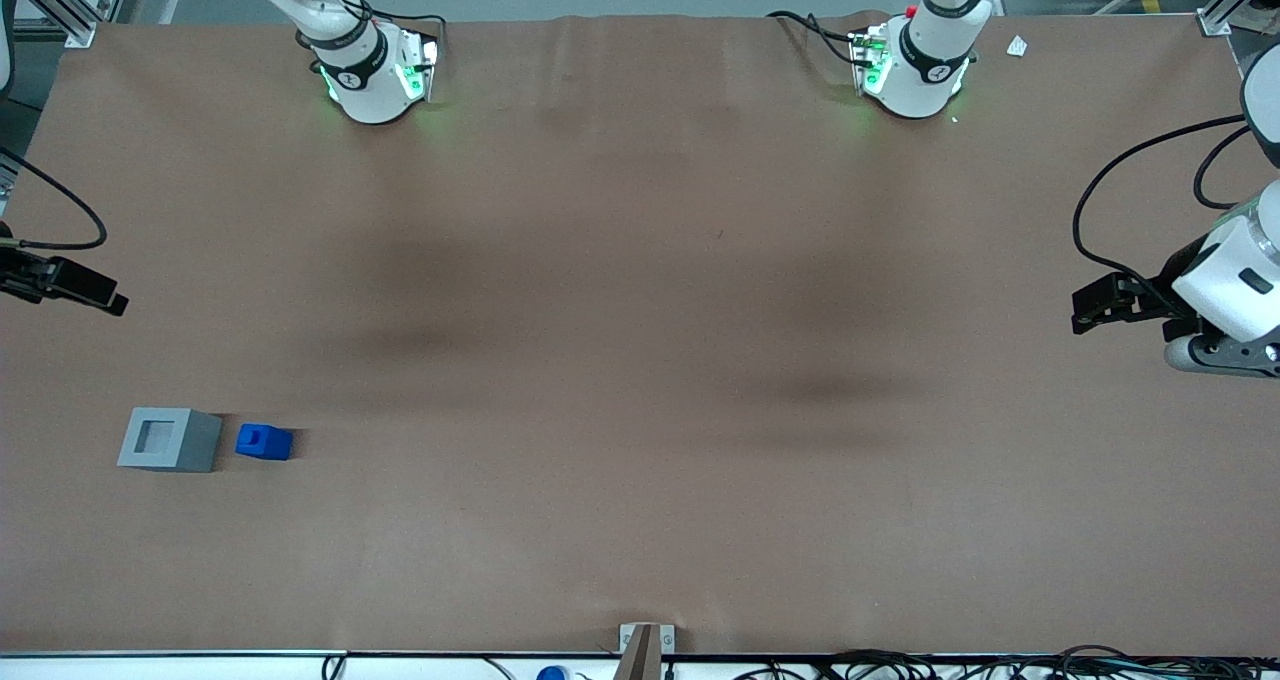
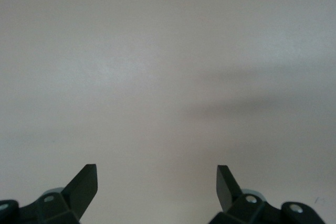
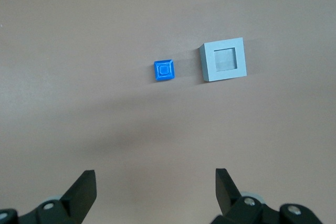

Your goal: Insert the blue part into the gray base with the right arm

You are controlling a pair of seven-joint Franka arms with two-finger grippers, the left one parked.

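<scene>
The gray base (image 1: pixel 168 439), a light gray cube with a square recess in its top, stands on the brown table toward the working arm's end. The blue part (image 1: pixel 264 442) lies on the table just beside it, a small gap between them. Both show in the right wrist view, the blue part (image 3: pixel 164 70) beside the gray base (image 3: pixel 224 60). My right gripper (image 1: pixel 112 302) hangs above the table, farther from the front camera than the base, well apart from both. In the right wrist view the gripper (image 3: pixel 156 182) is open and empty, its jaws spread wide.
The brown table (image 1: pixel 640 360) stretches wide. Two arm bases (image 1: pixel 375 75) (image 1: pixel 915 70) stand at its edge farthest from the front camera. The parked arm's gripper (image 1: pixel 1100 305) hangs at its own end. A small bracket (image 1: pixel 645 645) sits at the near edge.
</scene>
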